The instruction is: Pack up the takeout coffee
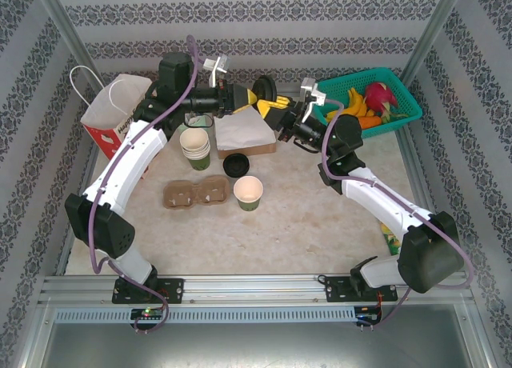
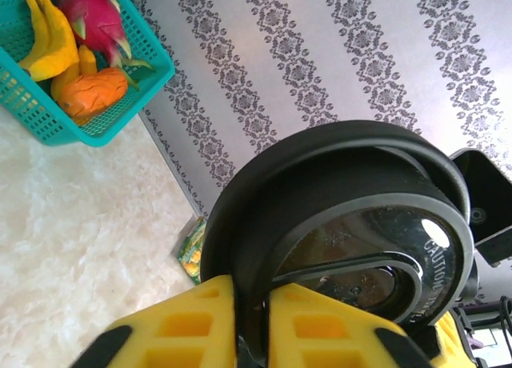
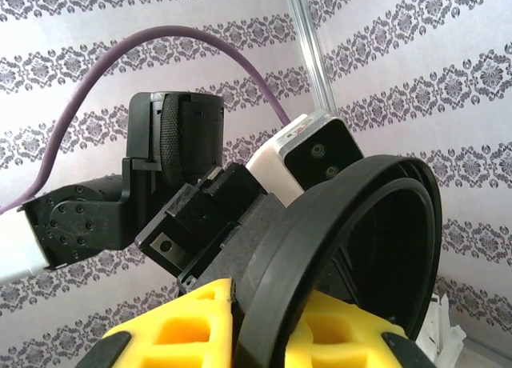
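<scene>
A round black plastic lid (image 1: 264,89) hangs in the air at the back of the table, gripped from both sides. My left gripper (image 1: 253,98) is shut on its rim, with the yellow fingers pinching the edge (image 2: 252,292) below the lid's top face (image 2: 344,184). My right gripper (image 1: 281,106) is shut on the opposite rim (image 3: 264,304), facing the lid's hollow underside (image 3: 320,248). A single lidless green cup (image 1: 249,194) stands on the table in front. The takeout coffee, as a lidded cup, is out of view.
A second black lid (image 1: 236,165) lies by a stack of green cups (image 1: 195,148). A brown two-hole carrier (image 1: 196,194) sits left of the single cup. The flowered paper bag (image 1: 116,112) stands at back left, and a teal fruit basket (image 1: 404,96) at back right. A brown board with a napkin (image 1: 244,134) lies under the grippers.
</scene>
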Robot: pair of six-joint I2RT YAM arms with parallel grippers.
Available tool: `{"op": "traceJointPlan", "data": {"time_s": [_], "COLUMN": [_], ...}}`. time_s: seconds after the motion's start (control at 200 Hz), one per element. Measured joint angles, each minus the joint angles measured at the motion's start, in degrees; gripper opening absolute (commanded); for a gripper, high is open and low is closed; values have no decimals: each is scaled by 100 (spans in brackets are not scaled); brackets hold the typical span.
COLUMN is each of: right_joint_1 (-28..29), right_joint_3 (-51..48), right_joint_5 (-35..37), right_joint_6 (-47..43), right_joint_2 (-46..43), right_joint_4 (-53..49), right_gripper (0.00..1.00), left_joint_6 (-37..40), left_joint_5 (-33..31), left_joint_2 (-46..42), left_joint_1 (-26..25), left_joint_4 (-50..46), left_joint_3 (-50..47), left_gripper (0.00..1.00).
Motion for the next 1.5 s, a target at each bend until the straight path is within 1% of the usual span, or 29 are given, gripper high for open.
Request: {"op": "traceJointPlan", "data": {"time_s": [0.055,0.335,0.505,0.62,0.769,0.919,0.984,1.019,1.034,1.044,1.059,1.164,1.304,1.409,1.499], "right_joint_1": [0,0,2,17,26,-109,-208,-254,-271,-284,-293,-354,-356,-356,-354], "right_joint_3": [4,118,118,118,103,44,-13,-63,-87,-107,-127,-269,-431,-435,-295], "right_joint_5": [-2,24,155,286,444,634,732,785,813,831,868,1119,1670,2212,2649], "right_joint_6": [-50,-282,-372,-385,-245,68,216,271,286,343,323,426,533,573,619], "right_joint_2": [0,0,0,0,0,-2,-22,-52,-70,-81,-98,-260,-568,-800,-896], "right_joint_4": [-79,-597,-914,-1091,-1285,-1434,-1462,-1497,-1519,-1532,-1545,-1746,-2216,-2983,-3960], "right_gripper": [0,0,10,25,47,61,68,77,86,94,97,98,98,98,98], "left_joint_6": [68,334,457,560,752,907,949,973,977,990,999,1067,1165,1211,1255], "left_joint_5": [-42,-273,-367,-501,-942,-1364,-1530,-1615,-1646,-1672,-1698,-1969,-2326,-2592,-2815], "left_joint_2": [13,157,264,293,297,323,356,378,385,393,402,490,614,667,669], "left_joint_1": [0,0,0,-7,-15,-17,-17,-17,-17,-17,-17,-17,-17,-17,-17], "left_joint_4": [-120,-706,-831,-909,-1036,-1200,-1257,-1294,-1307,-1325,-1342,-1456,-1672,-1810,-1947], "left_joint_3": [57,323,334,334,345,345,345,345,345,343,343,343,341,273,170], "left_gripper": [0,0,0,0,0,0,0,0,0,0,0,0,0,0,0]}}
